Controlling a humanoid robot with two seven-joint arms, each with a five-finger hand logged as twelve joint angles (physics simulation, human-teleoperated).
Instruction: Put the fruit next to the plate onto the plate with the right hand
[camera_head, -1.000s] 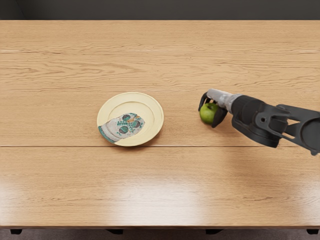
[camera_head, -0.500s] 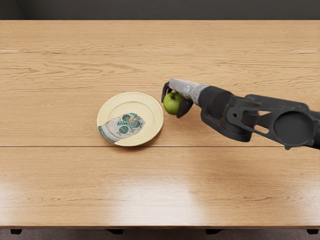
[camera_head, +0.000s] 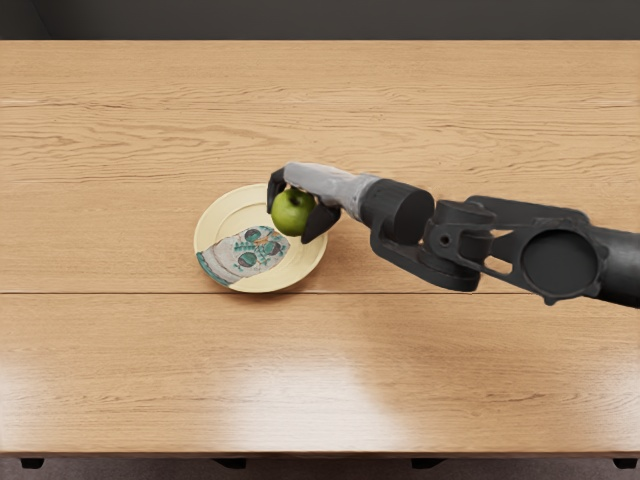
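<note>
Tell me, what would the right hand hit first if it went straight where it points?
Likely nothing: the right hand, gripping the apple, points left over the plate, with only bare table beyond. If it rides low, the plate's left rim would come first; height is unclear.

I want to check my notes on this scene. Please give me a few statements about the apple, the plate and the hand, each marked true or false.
1. The right hand has its fingers closed on the green apple. True.
2. The plate has a painted pattern on its lower left part. True.
3. The apple lies on the table, to the right of the plate. False: it is held in the hand over the plate's upper right part.
4. The working arm enters from the picture's left edge. False: the arm enters from the right edge.
</note>
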